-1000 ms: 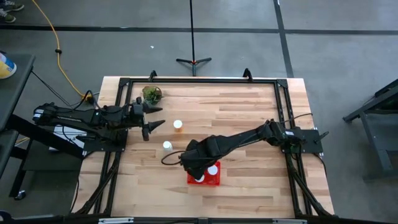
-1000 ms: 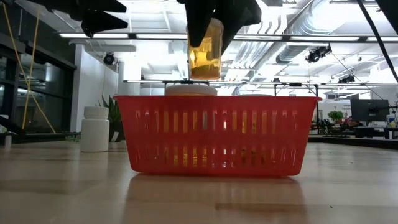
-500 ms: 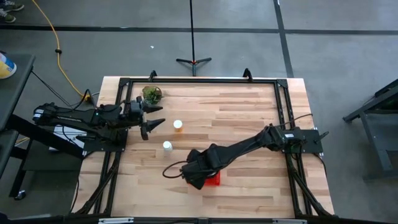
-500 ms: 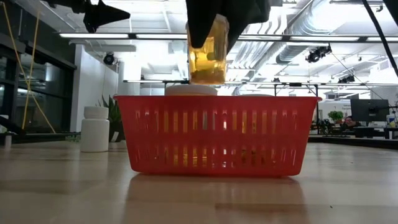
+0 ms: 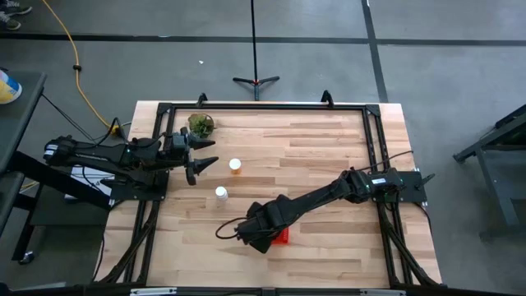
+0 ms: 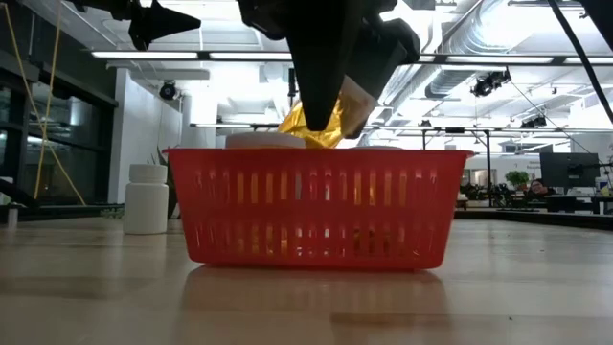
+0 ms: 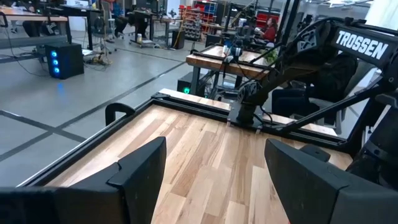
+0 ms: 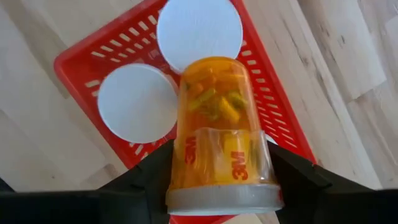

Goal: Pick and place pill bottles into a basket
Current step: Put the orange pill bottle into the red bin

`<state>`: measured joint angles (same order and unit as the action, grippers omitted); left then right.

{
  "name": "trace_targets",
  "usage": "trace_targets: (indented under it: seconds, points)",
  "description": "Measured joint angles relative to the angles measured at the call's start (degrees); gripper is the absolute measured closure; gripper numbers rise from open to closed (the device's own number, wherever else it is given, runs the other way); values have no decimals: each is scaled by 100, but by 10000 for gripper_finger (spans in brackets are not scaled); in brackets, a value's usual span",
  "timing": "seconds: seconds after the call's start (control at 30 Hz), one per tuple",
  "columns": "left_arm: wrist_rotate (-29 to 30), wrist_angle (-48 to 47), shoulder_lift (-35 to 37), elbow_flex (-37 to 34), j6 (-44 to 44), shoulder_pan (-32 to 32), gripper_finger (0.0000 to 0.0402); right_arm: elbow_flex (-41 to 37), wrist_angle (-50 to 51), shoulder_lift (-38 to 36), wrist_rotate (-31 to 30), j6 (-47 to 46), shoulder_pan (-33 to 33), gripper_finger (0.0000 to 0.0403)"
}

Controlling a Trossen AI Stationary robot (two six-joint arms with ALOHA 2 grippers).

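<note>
My right gripper (image 5: pixel 261 236) is over the red mesh basket (image 5: pixel 283 238) near the table's front, shut on an orange pill bottle (image 8: pixel 217 124). In the low view the bottle (image 6: pixel 321 125) is tilted at the basket's rim (image 6: pixel 316 151). Two white-capped bottles (image 8: pixel 199 31) (image 8: pixel 137 102) stand upright in the basket. Two more bottles (image 5: pixel 235 165) (image 5: pixel 220 193) stand on the table. My left gripper (image 5: pixel 201 162) is open and empty, held above the table's left side. My right gripper pinches the bottle between its two fingers (image 8: pixel 155 168), on the bottle's sides near the cap end (image 8: pixel 221 198). The fingers come from above, slanting down. The bottle is tilted, its base end (image 6: pixel 305 129) lowest, at the height of the basket's rim.
A small green plant (image 5: pixel 200 124) sits at the far left of the table. A black frame (image 5: pixel 263 105) runs round the table's edges. Bare wood lies to the right of the basket.
My right gripper has gone toward the table's near edge and down over the basket, and it has tipped. The bottle, upright before, now hangs tilted at the rim. The basket has shifted a little sideways in the low view.
</note>
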<state>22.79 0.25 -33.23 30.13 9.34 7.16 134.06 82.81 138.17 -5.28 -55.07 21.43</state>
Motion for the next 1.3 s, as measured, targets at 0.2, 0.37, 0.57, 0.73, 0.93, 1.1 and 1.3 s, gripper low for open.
trace_targets:
  seconds: [0.2,0.37,0.57,0.73,0.93,1.1,1.3]
  points:
    - [-2,0,0,0,0,-1,94,0,212,0,16,2,-1,179]
    - [-4,0,0,0,0,-1,94,0,300,0,116,32,-2,180]
    - [-7,2,0,0,8,0,94,0,609,0,165,57,28,200]
    - [-9,2,0,0,15,0,94,0,710,0,284,107,28,184]
    - [-44,0,-2,0,20,-2,94,0,719,-2,336,131,22,173]
    - [-63,0,-2,0,119,0,94,0,721,-2,502,319,-20,189]
    - [-157,2,-2,0,146,0,94,0,721,-2,534,413,-135,189]
